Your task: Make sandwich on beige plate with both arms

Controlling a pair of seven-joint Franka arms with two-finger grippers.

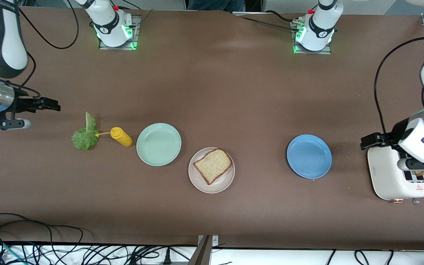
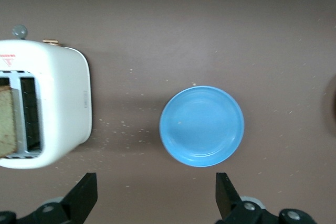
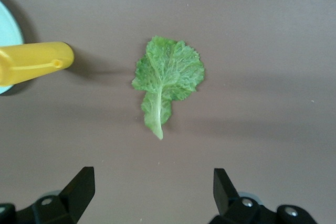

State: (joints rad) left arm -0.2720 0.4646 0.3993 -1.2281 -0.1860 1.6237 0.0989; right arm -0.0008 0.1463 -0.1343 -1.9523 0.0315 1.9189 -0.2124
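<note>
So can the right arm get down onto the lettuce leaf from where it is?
Probably yes. The right gripper is open above the table near the lettuce leaf, which lies flat and apart from the yellow bottle; nothing covers it.

Non-task items on table (image 1: 234, 92), brown:
- Mint green plate (image 1: 158, 144), round; just beside yellow btl.
- Yellow squeeze btl (image 1: 121, 136), standing upright, nozzle twd right arm's end.
- Blue plate (image 1: 309, 156), round; in left wrist view seen between the two fingers (image 2: 84, 195), apart from them.
- White toaster (image 1: 396, 176), 2 slots, at left arm's end; beside blue plate, not touching.
</note>
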